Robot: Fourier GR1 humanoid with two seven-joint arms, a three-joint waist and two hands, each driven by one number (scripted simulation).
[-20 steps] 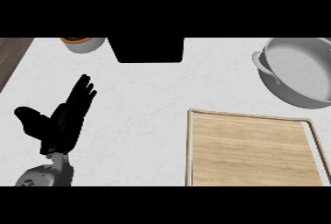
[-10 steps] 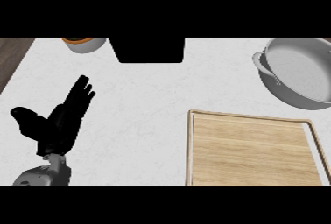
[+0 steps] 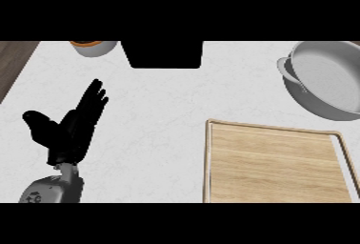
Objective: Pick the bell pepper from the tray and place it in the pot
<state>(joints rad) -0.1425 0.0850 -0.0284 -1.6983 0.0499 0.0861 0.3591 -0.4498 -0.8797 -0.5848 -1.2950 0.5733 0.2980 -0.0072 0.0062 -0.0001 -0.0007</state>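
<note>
At the tabletop's (image 3: 162, 109) left the left hand (image 3: 67, 136) rests, fingers (image 3: 91, 102) open; the tray (image 3: 277, 164) shows no pepper, so find it before reaching.

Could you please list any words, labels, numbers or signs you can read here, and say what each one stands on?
None: no text can be read anywhere in the head view.
The tray, pot, black block, bowl, counter and left hand all show plain surfaces without lettering.
</note>
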